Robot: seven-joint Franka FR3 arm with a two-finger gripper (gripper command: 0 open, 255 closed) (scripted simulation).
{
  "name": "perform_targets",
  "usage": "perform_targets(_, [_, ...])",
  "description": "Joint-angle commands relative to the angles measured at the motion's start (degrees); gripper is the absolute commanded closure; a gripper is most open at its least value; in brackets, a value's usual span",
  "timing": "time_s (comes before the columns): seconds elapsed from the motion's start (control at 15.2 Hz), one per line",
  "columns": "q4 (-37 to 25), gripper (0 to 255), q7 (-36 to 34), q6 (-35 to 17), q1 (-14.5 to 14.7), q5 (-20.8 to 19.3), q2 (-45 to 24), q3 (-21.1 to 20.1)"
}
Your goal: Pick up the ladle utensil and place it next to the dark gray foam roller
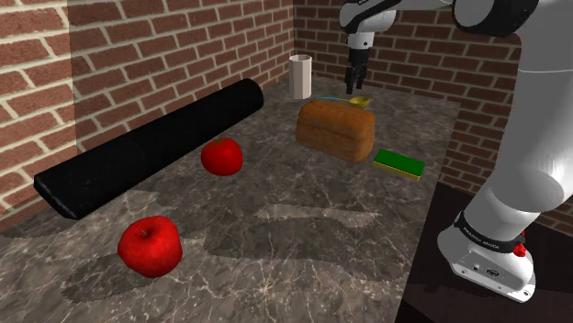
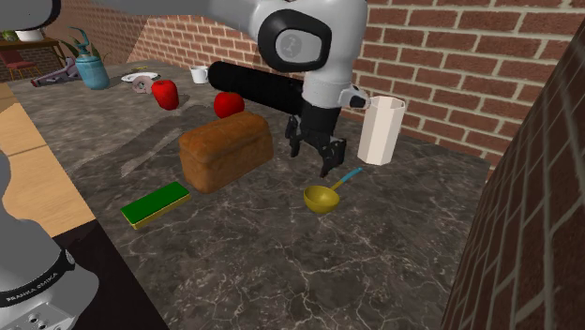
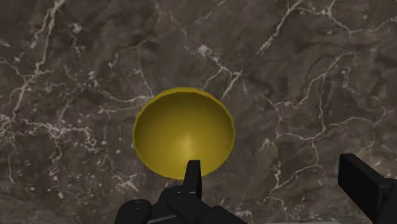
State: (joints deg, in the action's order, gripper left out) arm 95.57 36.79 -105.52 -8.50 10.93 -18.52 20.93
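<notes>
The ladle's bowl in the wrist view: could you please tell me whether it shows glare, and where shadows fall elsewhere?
Wrist view: the yellow ladle carries a soft highlight inside its bowl, no harsh glare. Shoulder view: the nearer apple throws a blurred shadow on the marble counter toward that view's lower left. Second exterior view: the ladle looks sharp.

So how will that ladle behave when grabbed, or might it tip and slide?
Likely rigid and light: the ladle has a thin handle. Its round bowl may rock or tip. The smooth stone-look counter could let it slide if nudged.
</notes>
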Motion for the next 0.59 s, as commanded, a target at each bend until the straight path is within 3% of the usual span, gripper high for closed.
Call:
perform_targets(0.0, [-5.89, 0, 2.09, 1.54, -1.78, 2.01, -5.52, -0.32])
perform_targets(0.33, [-23.16, 0, 5.14, 7.2, -6.96, 5.58, -19.28, -1.92])
perform_targets(0.53, [-20.74, 0, 5.35, 4.88, -6.6, 5.67, -19.21, -2.06])
